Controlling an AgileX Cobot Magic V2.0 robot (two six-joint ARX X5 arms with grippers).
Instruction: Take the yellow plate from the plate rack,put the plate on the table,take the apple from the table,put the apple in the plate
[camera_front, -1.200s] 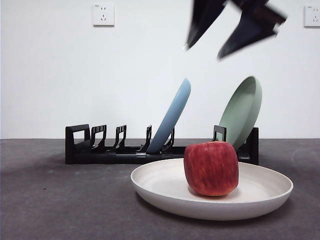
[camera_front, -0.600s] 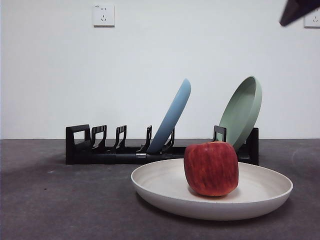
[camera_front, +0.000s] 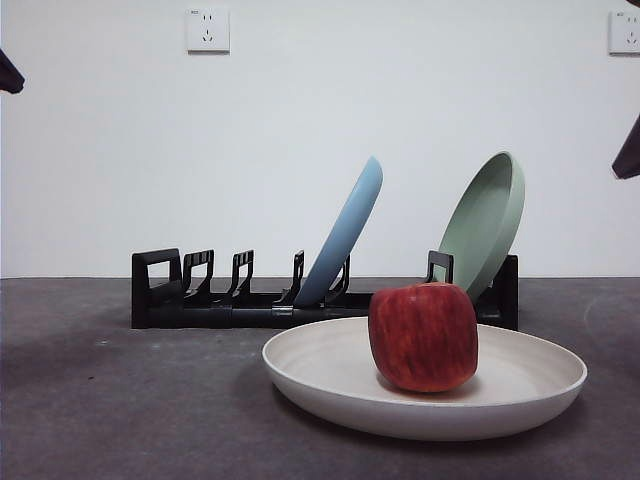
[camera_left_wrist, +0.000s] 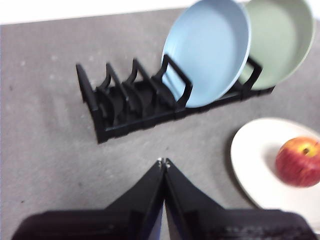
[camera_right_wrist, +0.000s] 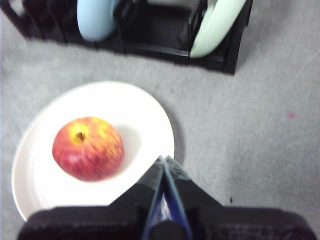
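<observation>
Apple (camera_front: 423, 336) sits in yellow plate (camera_front: 330, 375) on table (camera_front: 120, 410), lower right of front view, ahead of plate rack (camera_front: 165, 295); left gripper (camera_left_wrist: 163, 162) and right gripper (camera_right_wrist: 163, 159) closed, empty, clear, so task looks complete.

Yellow plate (camera_left_wrist: 260, 165) cut by frame edge — right wrist view blurred.

The apple (camera_front: 423, 337) sits in the yellow plate (camera_front: 330, 375).

Black tapered fingers (camera_left_wrist: 150, 192), matte, pointed tips
</observation>
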